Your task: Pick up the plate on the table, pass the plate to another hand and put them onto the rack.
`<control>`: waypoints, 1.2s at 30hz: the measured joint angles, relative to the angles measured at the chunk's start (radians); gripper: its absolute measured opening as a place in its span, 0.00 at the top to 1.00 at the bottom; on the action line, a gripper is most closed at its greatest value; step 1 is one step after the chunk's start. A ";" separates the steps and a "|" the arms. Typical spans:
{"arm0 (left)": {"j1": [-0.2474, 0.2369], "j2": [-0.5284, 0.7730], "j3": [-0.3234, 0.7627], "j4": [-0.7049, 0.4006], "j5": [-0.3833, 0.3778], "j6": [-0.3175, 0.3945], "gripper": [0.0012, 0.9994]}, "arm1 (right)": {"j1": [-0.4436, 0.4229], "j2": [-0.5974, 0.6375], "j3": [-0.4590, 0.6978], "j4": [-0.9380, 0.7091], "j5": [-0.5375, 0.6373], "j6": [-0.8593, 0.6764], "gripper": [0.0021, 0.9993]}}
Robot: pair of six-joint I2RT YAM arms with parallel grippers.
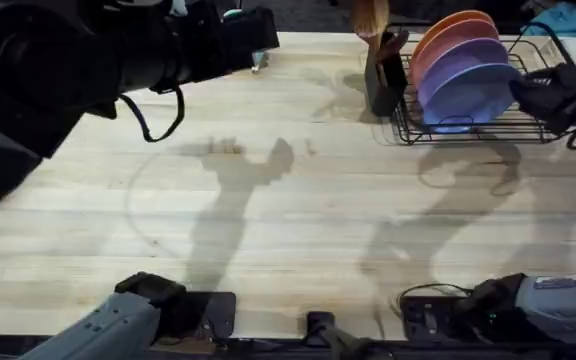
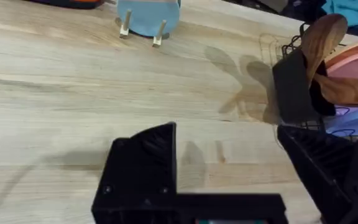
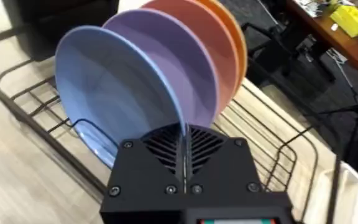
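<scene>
The periwinkle-blue plate (image 1: 468, 97) (image 3: 110, 93) stands upright in the front slot of the black wire rack (image 1: 528, 125) (image 3: 36, 115) at the table's far right. My right gripper (image 1: 521, 92) (image 3: 184, 146) is at the plate's right edge. The plate's rim runs straight into the thin seam between its shut fingers. My left gripper (image 2: 229, 158) hovers open over bare table (image 2: 73, 93), nothing between its fingers. The left arm (image 1: 88, 60) looms large and dark across the far left.
Behind the blue plate stand a lilac plate (image 1: 463, 58), a pink one and an orange one (image 1: 448, 22). A black holder with wooden spoons (image 1: 383, 70) (image 2: 297, 87) sits left of the rack. A small teal plate on a wooden stand (image 2: 148, 15) is farther back.
</scene>
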 joint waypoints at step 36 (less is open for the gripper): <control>0.000 0.000 0.000 0.000 -0.060 0.000 0.01 | 0.062 -0.332 0.009 -0.163 0.091 0.064 0.00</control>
